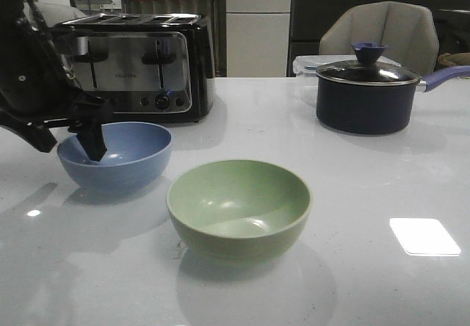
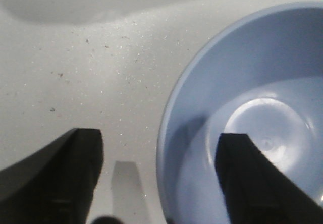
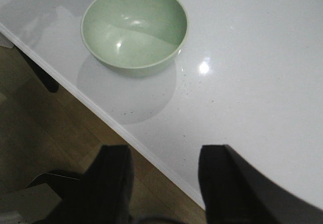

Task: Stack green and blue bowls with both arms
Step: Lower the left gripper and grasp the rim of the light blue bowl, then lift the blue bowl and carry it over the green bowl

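The dusty blue bowl (image 1: 121,157) stands upright on the white table at the left. My left gripper (image 1: 73,136) is open and straddles its left rim. In the left wrist view one finger (image 2: 250,178) is inside the blue bowl (image 2: 242,72), and the other finger (image 2: 70,178) is outside over the table. The pale green bowl (image 1: 239,205) stands empty nearer the front, apart from the blue one. In the right wrist view my right gripper (image 3: 164,176) hangs open over the table's front edge, well short of the green bowl (image 3: 133,30). That gripper is out of the front view.
A black and chrome toaster (image 1: 136,65) stands right behind the blue bowl. At the back right is a dark lidded saucepan (image 1: 363,95) with its handle pointing right, and a clear plastic container (image 1: 307,67) sits behind it. The table edge (image 3: 126,128) drops to wooden floor.
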{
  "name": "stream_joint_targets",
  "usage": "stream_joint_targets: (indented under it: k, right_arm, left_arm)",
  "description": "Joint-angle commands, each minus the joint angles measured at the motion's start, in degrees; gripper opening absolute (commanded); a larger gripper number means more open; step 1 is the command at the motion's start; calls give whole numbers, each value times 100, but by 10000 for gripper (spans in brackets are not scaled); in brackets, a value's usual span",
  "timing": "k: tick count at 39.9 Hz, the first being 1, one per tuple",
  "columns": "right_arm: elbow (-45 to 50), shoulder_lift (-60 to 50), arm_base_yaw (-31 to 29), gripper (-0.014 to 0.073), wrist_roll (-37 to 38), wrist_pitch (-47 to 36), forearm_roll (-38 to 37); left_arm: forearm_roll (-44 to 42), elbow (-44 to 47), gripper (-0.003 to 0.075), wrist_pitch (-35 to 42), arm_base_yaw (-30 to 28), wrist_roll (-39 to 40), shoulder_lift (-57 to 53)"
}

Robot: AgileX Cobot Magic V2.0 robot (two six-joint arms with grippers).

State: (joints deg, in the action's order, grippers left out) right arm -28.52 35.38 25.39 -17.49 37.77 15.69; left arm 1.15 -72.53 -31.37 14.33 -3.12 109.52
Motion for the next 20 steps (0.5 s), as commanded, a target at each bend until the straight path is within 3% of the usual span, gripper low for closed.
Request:
stream_joint_targets:
  k: [1,12,20]
  right_arm:
    - [-158,-2,8,426,-64,-357,12]
    - [-158,-2,8,426,-64,-357,12]
    - [-158,-2,8,426,-64,-357,12]
  left_arm:
    - [97,-234,379,229,35,52,-231]
    - [115,-257,127,208,35,52,-231]
    - [120,-482,93,-380,35,52,-471]
